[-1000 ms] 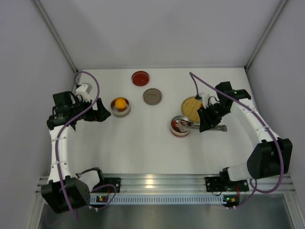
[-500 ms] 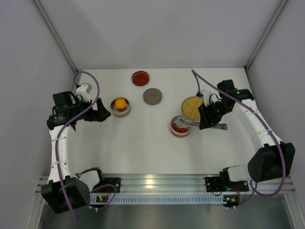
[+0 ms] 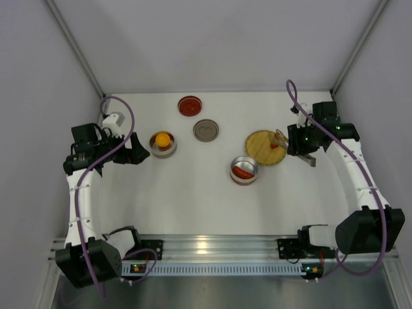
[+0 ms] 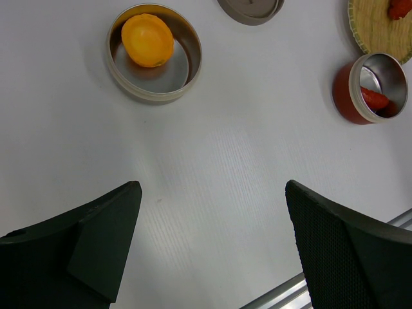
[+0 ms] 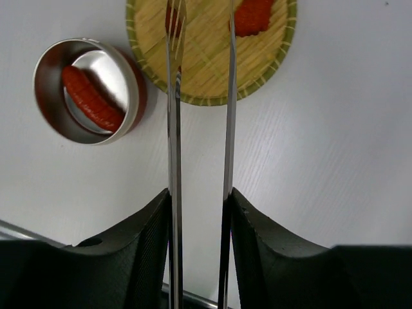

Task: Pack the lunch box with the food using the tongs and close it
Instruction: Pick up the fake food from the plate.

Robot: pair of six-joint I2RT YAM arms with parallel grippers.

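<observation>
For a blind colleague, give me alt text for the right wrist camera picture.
The right gripper holds metal tongs, tips over a round yellow woven plate bearing red food pieces. Left of the plate, a round tin holds another long red piece.

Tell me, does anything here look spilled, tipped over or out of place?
Nothing stands out. The beige tin and red tin stand upright with food inside, the red lid and grey lid lie flat, red pieces sit on the yellow plate, and the right gripper holds the tongs over it.
</observation>
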